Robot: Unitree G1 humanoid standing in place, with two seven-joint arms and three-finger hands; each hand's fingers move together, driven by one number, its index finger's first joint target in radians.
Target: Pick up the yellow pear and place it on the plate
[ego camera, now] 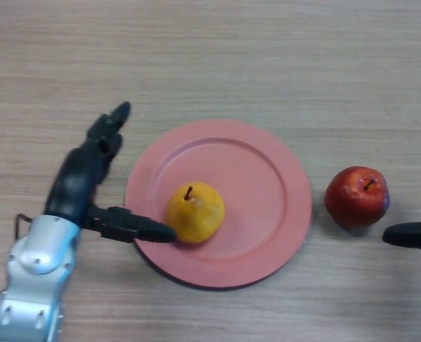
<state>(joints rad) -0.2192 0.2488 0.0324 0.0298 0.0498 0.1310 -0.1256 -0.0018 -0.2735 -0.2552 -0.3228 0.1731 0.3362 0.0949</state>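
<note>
The yellow pear [195, 211] lies on the pink plate [267, 178], in its lower left part, stem pointing up. My left hand [82, 178] is just left of the plate, open, fingers stretched up and away along the plate's left side. Its thumb [135, 228] reaches over the plate's rim and its tip is at the pear's left side. Of my right hand [413, 235] only a black fingertip shows at the right edge, below and right of the apple.
A red apple [357, 196] stands on the wooden table [210, 57] just right of the plate.
</note>
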